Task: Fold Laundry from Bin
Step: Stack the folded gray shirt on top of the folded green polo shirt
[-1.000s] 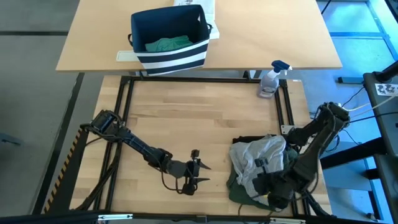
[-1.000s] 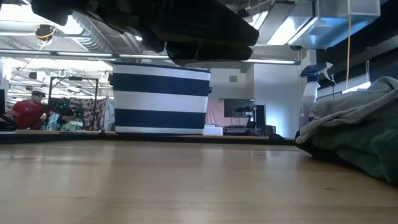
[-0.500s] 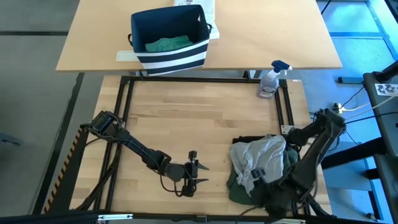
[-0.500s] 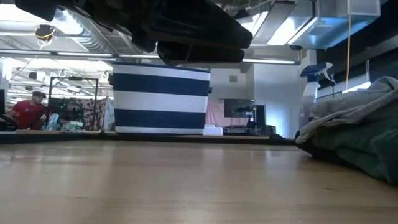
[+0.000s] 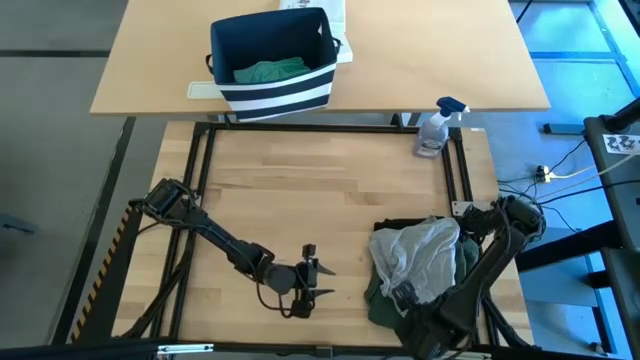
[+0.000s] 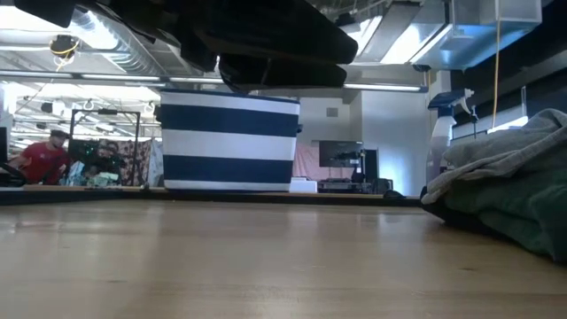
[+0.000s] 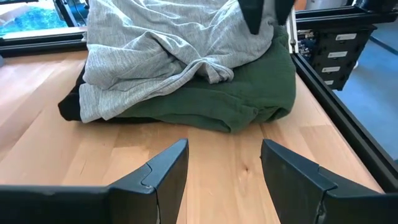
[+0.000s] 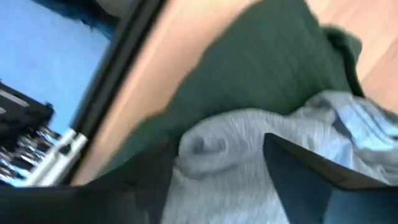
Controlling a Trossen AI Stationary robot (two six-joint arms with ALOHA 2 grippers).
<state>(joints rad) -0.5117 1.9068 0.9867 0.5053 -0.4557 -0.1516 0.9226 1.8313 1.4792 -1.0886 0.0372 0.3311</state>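
The laundry pile (image 5: 420, 262) lies at the table's right: a light grey garment (image 7: 168, 50) on a dark green one (image 7: 249, 93), with black cloth under them. A teal-green garment (image 5: 268, 71) lies in the striped navy bin (image 5: 272, 92) on the far table. My right gripper (image 5: 405, 297) points down over the pile's near part, open, with a grey fold (image 8: 208, 146) between its fingers. My left gripper (image 5: 308, 275) is open and held well above the bare wood left of the pile, pointing at it. My right gripper stands over the grey fold from above with a finger (image 8: 298, 171) on either side of it. The blurred wrist view does not let me tell whether the fingers touch the cloth.
A spray bottle (image 5: 437, 128) stands at the table's far right corner. A black frame rail (image 5: 330, 128) runs round the table. A white printed box (image 5: 318, 8) sits behind the bin. A person in red (image 6: 35, 159) is far off in the room.
My right gripper has gone toward the table's near edge and down over the near part of the pile, turning as it went. The pile has stayed where it was.
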